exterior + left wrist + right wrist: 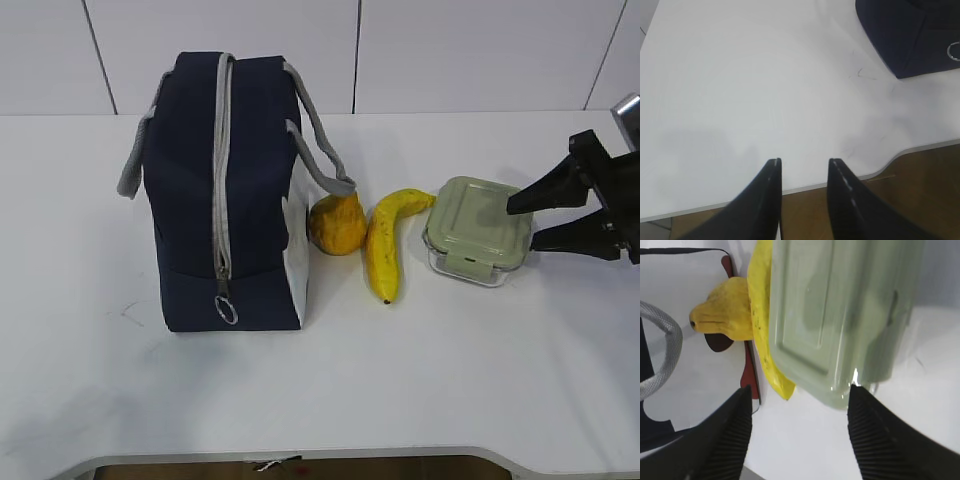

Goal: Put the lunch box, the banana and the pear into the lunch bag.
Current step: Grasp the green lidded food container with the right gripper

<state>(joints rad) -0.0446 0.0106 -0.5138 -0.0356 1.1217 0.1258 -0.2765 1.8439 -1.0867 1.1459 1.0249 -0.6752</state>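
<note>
With its jaws spread wide and empty, the right claw [528, 222] should straddle the lunch box [476, 229] squarely across its lid edges, clear of the banana [388, 242], before squeezing.

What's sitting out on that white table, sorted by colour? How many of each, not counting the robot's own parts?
Navy blue: 1, the lunch bag
Yellow: 2, the banana and the pear
Pale green: 1, the lunch box
Total: 4
</note>
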